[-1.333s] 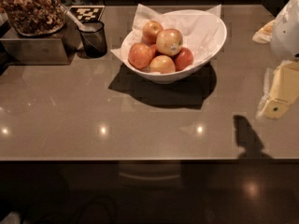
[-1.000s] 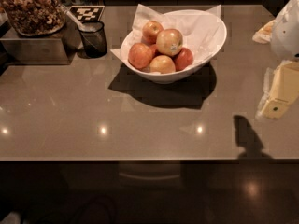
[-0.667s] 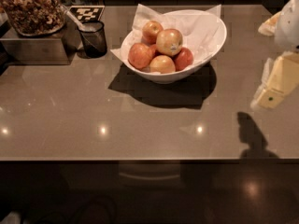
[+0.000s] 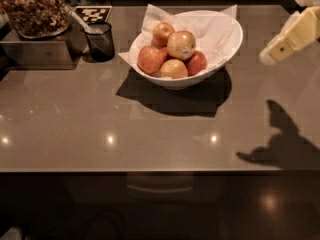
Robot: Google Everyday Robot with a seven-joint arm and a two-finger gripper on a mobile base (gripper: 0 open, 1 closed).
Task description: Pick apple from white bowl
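We see the apple (image 4: 181, 45) on top of the pile in the white bowl (image 4: 186, 82), in the upper middle of the frame, its sticker facing us and smaller apples (image 4: 151, 59) touching it all round. The bowl stands on the grey table (image 4: 150, 134). The gripper (image 4: 272, 54) hangs at the upper right edge, well apart from the bowl; it is open.

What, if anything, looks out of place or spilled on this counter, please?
Nothing stands out. The white bowl sits upright on the counter, its paper lining poking over the rim, and the apple rests atop the heap inside. Nothing is spilled. The pincer hangs at the right edge, apart from the bowl.
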